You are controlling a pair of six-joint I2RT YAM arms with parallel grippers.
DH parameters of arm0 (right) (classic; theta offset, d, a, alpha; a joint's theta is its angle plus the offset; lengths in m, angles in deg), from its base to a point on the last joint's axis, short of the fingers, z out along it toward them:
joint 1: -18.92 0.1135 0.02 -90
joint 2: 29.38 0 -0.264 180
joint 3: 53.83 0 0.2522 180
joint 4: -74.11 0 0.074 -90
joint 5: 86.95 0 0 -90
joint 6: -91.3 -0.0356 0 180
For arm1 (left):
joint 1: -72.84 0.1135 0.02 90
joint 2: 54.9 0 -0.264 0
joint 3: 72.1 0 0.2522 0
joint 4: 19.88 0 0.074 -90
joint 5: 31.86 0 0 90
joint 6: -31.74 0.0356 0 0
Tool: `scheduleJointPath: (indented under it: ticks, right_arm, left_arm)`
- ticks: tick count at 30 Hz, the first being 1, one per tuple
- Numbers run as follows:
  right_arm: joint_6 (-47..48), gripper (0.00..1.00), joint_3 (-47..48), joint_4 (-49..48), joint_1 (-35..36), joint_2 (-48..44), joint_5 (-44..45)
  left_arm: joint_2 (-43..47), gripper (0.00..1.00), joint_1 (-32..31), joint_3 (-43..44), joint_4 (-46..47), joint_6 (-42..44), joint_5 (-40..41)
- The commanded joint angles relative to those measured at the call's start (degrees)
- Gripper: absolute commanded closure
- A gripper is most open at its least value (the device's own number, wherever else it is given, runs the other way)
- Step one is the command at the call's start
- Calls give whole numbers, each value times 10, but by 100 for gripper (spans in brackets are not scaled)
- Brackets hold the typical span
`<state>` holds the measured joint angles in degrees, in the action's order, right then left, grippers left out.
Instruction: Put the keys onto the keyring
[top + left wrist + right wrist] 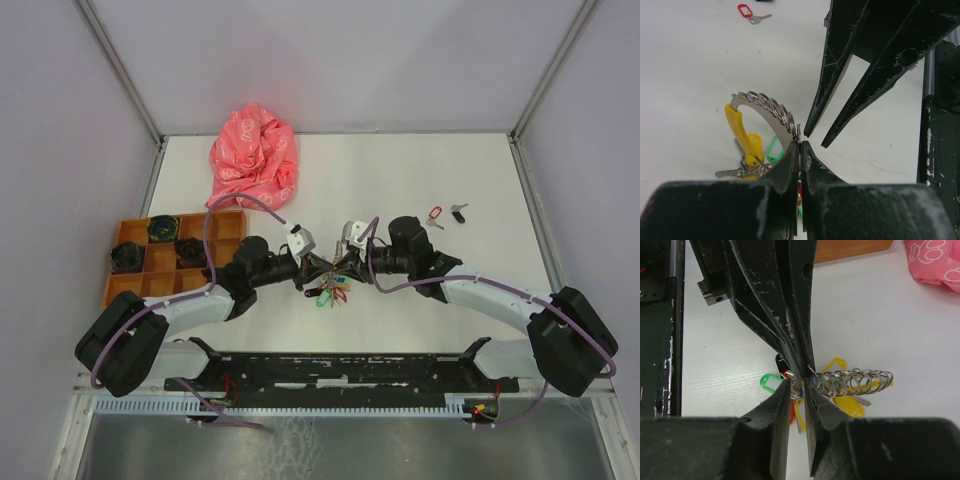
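Pinching the keyring at the end of its coil of rings, the left gripper is fully closed. The right gripper meets it tip to tip, jaws a narrow gap apart (nothing visibly between them). Yellow tags hang below. The red key and black key lie flat on the table, well off to the right, the red's blade slanting toward the arms' side.
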<state>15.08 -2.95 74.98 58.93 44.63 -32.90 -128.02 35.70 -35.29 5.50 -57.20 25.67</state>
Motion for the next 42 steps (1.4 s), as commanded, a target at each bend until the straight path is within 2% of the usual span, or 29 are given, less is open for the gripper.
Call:
scheduleJointPath:
  ticks: [1, 16, 31, 42]
  right_arm:
    - [28, 76, 9, -20, 0, 2, -19]
    - [36, 76, -8, -4, -15, -36, -6]
    - [40, 74, 4, -16, -15, -12, -30]
    - [63, 78, 22, 14, -15, 1, -108]
  left_arm:
    - [25, 97, -2, -7, 53, 26, -37]
    - [22, 97, -2, -5, 41, 34, -26]
    - [25, 97, -2, -14, 62, 41, -67]
    - [29, 97, -2, -20, 77, 41, -77]
